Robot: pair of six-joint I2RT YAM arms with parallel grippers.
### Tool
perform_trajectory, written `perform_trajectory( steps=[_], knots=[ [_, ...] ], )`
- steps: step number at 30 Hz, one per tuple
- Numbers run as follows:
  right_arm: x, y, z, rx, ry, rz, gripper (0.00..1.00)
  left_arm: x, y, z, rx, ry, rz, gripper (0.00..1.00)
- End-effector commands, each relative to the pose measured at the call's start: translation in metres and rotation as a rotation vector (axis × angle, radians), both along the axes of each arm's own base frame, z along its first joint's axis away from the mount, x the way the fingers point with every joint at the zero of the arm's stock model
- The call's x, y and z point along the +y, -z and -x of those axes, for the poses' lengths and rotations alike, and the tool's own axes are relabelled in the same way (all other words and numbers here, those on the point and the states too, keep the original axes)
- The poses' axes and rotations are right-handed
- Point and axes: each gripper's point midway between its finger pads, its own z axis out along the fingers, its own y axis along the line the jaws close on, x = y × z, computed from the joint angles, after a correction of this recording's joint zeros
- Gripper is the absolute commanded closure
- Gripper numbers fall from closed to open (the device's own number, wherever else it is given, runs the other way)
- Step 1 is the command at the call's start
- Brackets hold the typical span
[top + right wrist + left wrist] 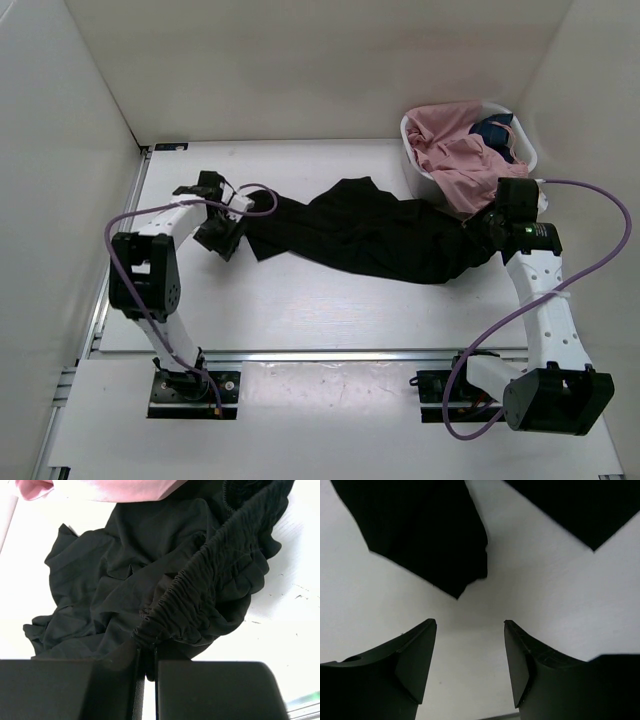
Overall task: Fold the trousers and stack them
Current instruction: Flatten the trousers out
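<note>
My right jaws are pressed together, pinching the gathered elastic waistband (210, 580) of the black, thin-fabric trousers (370, 235); the bunched band runs straight out from between them. My left jaws are spread and hold nothing. Between them I see only the bare white table (560, 595), with one black leg hem (430, 535) a little ahead and a second dark edge (580, 505) off to its right, neither touching me.

From above, the trousers lie stretched across the middle of the table, with the waist at my right side and the legs reaching toward my left. The cloth is rumpled and rucked up along its length, not flat.

Just behind my right wrist stands a white plastic basket (412, 150) holding a crumpled pink garment (455, 150) and something dark blue (495, 130); part of the pink cloth hangs over the rim.

I judge the work barely begun: the trousers are out and drawn long, but no fold is made and no stack exists. The legs need gripping and the cloth needs smoothing, folding and setting down.
</note>
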Motion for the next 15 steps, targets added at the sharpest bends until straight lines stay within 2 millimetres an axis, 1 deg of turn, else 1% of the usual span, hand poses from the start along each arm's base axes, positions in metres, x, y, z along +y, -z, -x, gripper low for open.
perform_trajectory(
  steps=[1, 2, 3, 4, 6, 7, 8, 9, 10, 11, 13, 14, 15],
  knots=[
    [-0.001, -0.015, -0.004, -0.046, -0.019, 0.019, 1.0, -0.02, -0.002, -0.034, -0.069, -0.042, 0.095, 0.32],
    [-0.003, -0.013, -0.002, -0.034, -0.018, 0.033, 1.0, -0.011, 0.005, -0.033, -0.054, -0.067, 0.046, 0.32],
    [-0.003, -0.013, -0.002, -0.034, -0.018, 0.033, 1.0, -0.007, 0.015, -0.037, -0.042, -0.084, 0.023, 0.32],
    [-0.003, -0.013, -0.002, -0.034, -0.018, 0.033, 1.0, 0.003, 0.02, -0.039, -0.04, -0.108, -0.032, 0.32],
    [-0.005, -0.016, -0.001, -0.045, -0.011, 0.04, 1.0, 0.006, 0.035, -0.041, -0.013, -0.113, -0.056, 0.32],
    [-0.005, -0.016, -0.001, -0.045, -0.011, 0.04, 1.0, 0.006, 0.037, -0.044, -0.012, -0.113, -0.056, 0.32],
    [-0.007, -0.016, -0.001, -0.044, -0.011, 0.052, 1.0, 0.001, 0.042, -0.046, -0.01, -0.107, -0.034, 0.35],
    [-0.007, -0.012, 0.0, -0.034, -0.011, 0.052, 1.0, 0.002, 0.046, -0.045, 0.004, -0.112, -0.018, 0.41],
    [-0.007, -0.012, 0.0, -0.034, -0.011, 0.052, 1.0, -0.002, 0.05, -0.048, 0.013, -0.107, 0.0, 0.53],
    [-0.007, -0.012, 0.0, -0.033, -0.017, 0.059, 1.0, -0.005, 0.052, -0.05, 0.016, -0.104, 0.015, 0.86],
    [-0.012, -0.012, 0.0, -0.033, -0.001, 0.053, 1.0, -0.006, 0.045, -0.06, -0.011, -0.112, 0.021, 0.86],
    [-0.013, -0.01, -0.002, -0.03, -0.007, 0.051, 1.0, 0.003, 0.038, -0.065, -0.035, -0.132, 0.001, 0.86],
    [-0.019, -0.017, -0.005, -0.048, 0.009, 0.04, 1.0, 0.012, 0.029, -0.07, -0.065, -0.151, -0.024, 0.86]
  ],
)
